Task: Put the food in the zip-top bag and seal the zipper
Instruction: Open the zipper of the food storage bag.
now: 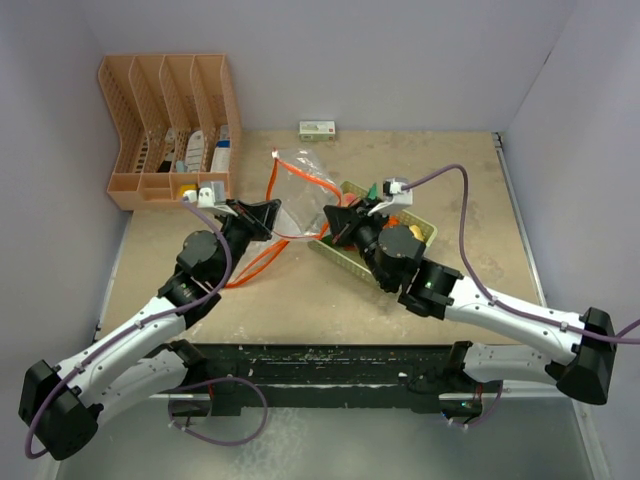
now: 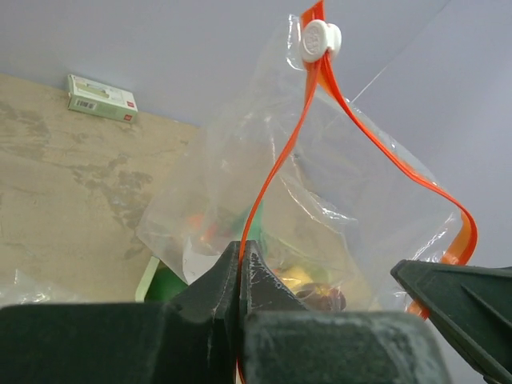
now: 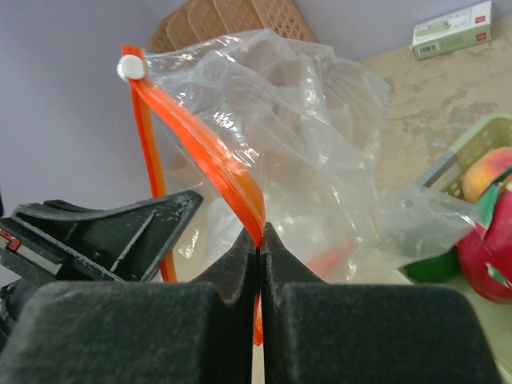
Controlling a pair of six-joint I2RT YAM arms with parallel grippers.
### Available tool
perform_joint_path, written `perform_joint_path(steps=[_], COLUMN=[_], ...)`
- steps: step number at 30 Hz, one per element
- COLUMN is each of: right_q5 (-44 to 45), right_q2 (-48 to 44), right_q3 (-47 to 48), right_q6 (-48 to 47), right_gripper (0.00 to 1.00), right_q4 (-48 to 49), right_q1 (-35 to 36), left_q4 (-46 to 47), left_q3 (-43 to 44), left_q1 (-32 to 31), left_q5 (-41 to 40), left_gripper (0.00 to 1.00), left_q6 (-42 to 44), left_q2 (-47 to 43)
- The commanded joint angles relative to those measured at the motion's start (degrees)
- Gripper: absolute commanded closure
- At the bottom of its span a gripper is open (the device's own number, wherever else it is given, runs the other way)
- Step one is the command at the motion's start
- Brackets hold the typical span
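Note:
The zip-top bag hangs open in the air between my two grippers, and I cannot make out any food inside it. My left gripper is shut on one side of the orange-red zipper, pinching it at the fingertips. My right gripper is shut on the other side of the zipper, at its tips. The white slider sits at the raised far end and also shows in the right wrist view. The food lies in the pale green tray under my right wrist; red and peach pieces show there.
An orange desk organizer stands at the back left. A small green-and-white box lies by the back wall. A second zip-top bag with an orange zipper lies on the table below the left gripper. Walls close in the left, back and right sides.

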Motion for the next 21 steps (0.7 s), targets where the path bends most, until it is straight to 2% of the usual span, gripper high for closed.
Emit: perform_joint_path(steps=[1,10,12,14,17,18,21], right_q5=[3.2,9.3,9.7,7.8,-2.6,-5.7,-9.6], right_q2=[-1.9,-2.6,-2.6,-3.5,-5.1,-5.7,-7.4], right_q3=[0.1,1.7,2.6,2.7,2.6,3.1,4.6], right_q6=[3.2,5.3,4.5,-1.0,-11.0,-12.8,-15.3], right_gripper=[1.0,0.98,0.8,0.55,0.21,0.17,0.15], right_q4=[-4.8,-15.3,-17.0,-13.7,-7.6,-7.7,-11.1], right_q1=[0.2,0.2,0.1,0.2,0.2,0.2,0.2], left_q4=[0.2,-20.0,-24.3,-27.9,-31.4,-32.2,-34.7], left_q3=[2.5,10.9,13.5,16.1,18.5,19.0,20.1], left_q1=[-0.3,-0.3,-0.3,-0.2,-0.2,-0.3,-0.3], left_q5=[-1.6,-10.4,-12.6,-14.1,-15.5,-15.7,-16.9], left_gripper=[1.0,1.0,1.0,1.0,1.0,1.0,1.0], left_q6=[3.3,11.4,13.0,14.4,16.0,16.4,17.3], left_q2=[-1.3,-9.7,-10.8,-11.3,-10.9,-10.7,-9.6])
